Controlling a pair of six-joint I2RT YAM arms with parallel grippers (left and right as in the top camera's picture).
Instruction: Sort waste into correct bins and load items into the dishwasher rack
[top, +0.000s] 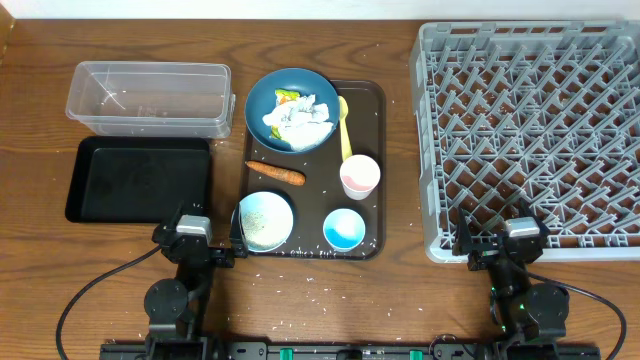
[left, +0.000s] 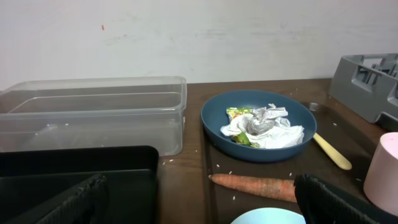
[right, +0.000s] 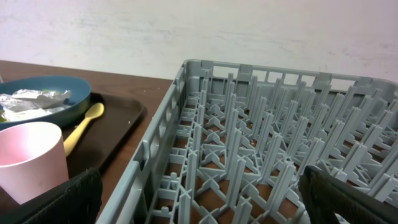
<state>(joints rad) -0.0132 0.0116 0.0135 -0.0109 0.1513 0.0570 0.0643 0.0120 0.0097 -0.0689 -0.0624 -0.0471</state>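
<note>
A dark blue bowl (top: 291, 110) (left: 258, 127) holds crumpled white napkins (top: 298, 120) (left: 264, 127) with green-yellow scraps. A yellow spoon (top: 345, 125) (left: 331, 151), an orange carrot (top: 275, 172) (left: 255, 185), a pink cup (top: 360, 177) (right: 31, 158), a light blue bowl with rice (top: 266, 220) and an empty light blue bowl (top: 345, 229) lie around it. The clear tub (top: 148, 97) (left: 93, 115) and black tray (top: 138, 178) (left: 74, 177) are at the left. The grey rack (top: 530, 140) (right: 261, 149) is at the right. My left gripper (top: 196, 238) (left: 202, 205) is open and empty at the front edge. My right gripper (top: 505, 243) (right: 199, 199) is open and empty over the front edge of the rack.
The bowls, cup, spoon and carrot lie on a dark brown serving tray (top: 372, 100). Loose rice grains are scattered on the serving tray and on the wooden table (top: 310, 285) in front of it. A pale wall stands behind the table.
</note>
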